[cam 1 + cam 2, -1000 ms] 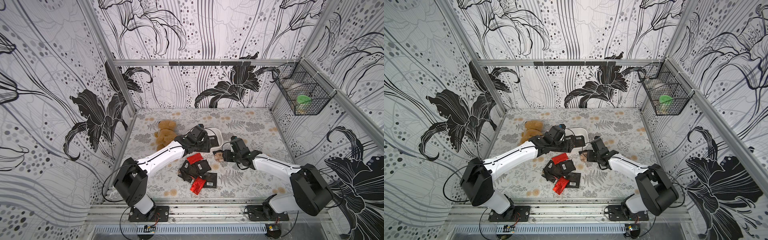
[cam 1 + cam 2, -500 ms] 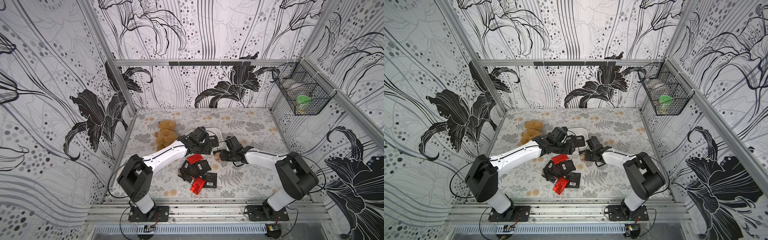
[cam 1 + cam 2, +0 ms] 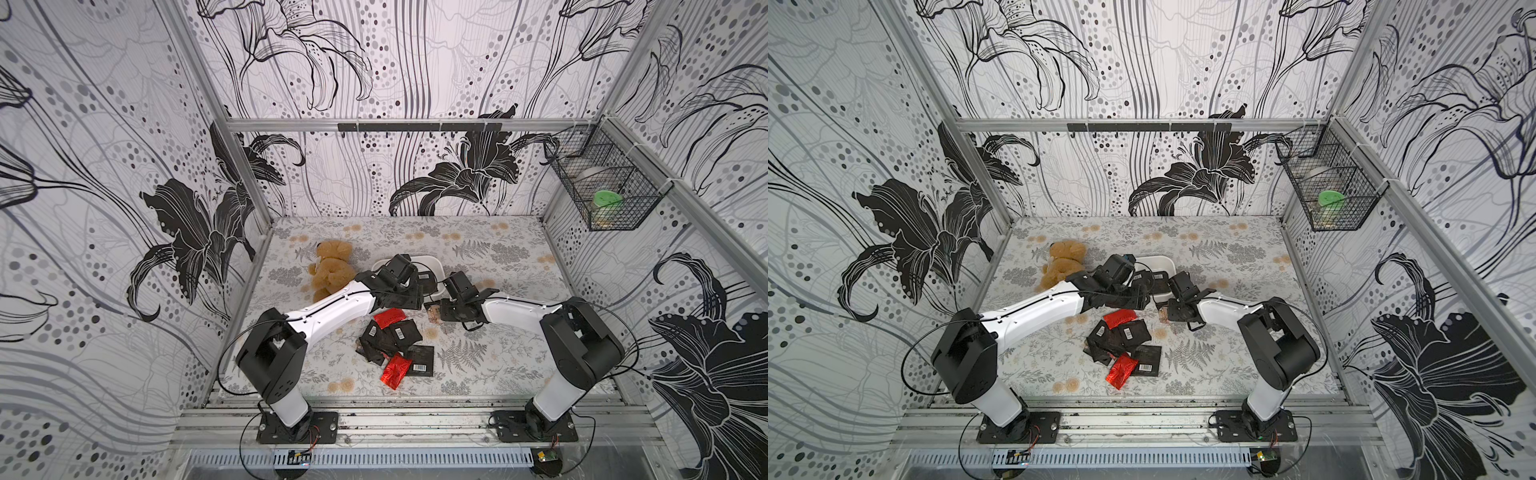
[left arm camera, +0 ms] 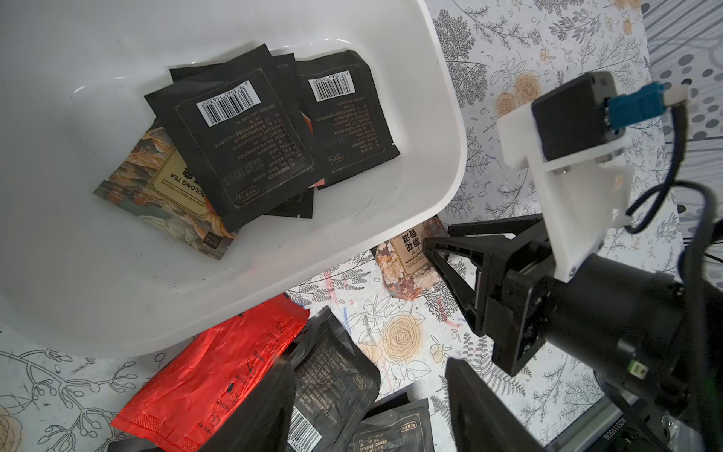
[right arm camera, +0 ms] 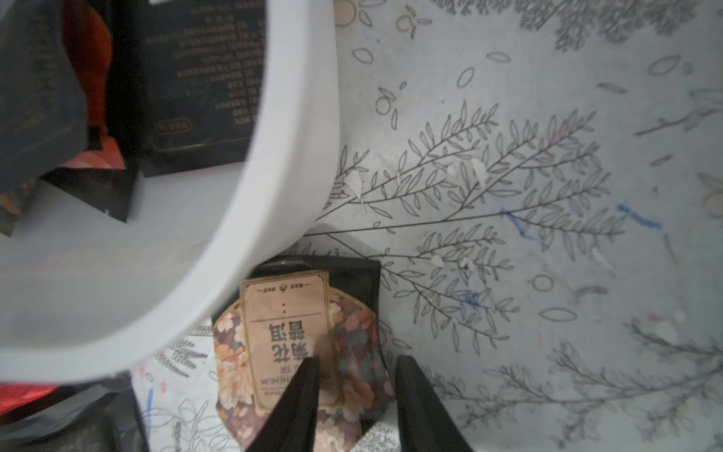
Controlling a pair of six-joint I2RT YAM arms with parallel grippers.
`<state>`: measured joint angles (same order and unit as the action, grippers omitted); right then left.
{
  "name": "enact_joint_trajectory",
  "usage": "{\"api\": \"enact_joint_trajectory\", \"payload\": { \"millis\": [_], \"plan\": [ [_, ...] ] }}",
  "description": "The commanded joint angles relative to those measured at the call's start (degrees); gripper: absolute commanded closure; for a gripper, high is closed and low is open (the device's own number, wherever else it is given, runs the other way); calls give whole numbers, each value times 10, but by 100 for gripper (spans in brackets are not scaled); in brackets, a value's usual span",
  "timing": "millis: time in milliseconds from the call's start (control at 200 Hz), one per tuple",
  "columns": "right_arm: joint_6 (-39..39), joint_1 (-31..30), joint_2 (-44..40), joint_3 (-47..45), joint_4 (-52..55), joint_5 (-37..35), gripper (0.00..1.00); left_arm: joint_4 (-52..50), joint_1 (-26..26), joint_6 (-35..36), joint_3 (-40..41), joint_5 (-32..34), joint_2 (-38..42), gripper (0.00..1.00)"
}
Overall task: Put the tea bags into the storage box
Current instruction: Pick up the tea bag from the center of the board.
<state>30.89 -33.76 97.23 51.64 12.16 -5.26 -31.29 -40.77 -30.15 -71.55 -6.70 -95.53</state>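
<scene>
storage box (image 3: 434, 261): white low-walled tub, mid-table, just right of the teddy bear (image 3: 330, 272)

tea bags in the box (image 4: 234, 144): several black barcode sachets overlapping a tan oolong sachet (image 4: 164, 184), all lying flat on the tub floor

loose tea bags (image 3: 390, 340): pile on the table in front of the box; black sachets mixed with two red foil sachets (image 3: 395, 372), the farther red one just beside the box's outer wall

floral sachet (image 5: 289, 336): tan label, on the table, its far edge under the overhang of the box's rounded corner

left gripper (image 4: 369, 364): released, jaws spread wide with nothing between them, above the loose pile beside the box

right gripper (image 5: 356, 364): low over the floral sachet, one finger on the label, the other at the sachet's edge, a gap between; whether it has a hold cannot be told

wire basket (image 3: 602, 195): on the right wall, well apart from the rest
</scene>
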Motion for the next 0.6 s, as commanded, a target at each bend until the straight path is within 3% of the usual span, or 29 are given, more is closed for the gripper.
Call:
{"api": "enact_joint_trajectory", "payload": {
  "millis": [0, 340, 596],
  "plan": [
    [14, -21, 22, 11, 58, -36, 66, -1, 0, -1, -12, -3, -10, 34],
    [43, -51, 10, -3, 67, -34, 100, -3, -1, -2, -13, 3, -8, 34],
    [60, -52, -64, -45, 45, 5, 100, -1, -1, -2, -12, -3, -8, 34]
  ]
}}
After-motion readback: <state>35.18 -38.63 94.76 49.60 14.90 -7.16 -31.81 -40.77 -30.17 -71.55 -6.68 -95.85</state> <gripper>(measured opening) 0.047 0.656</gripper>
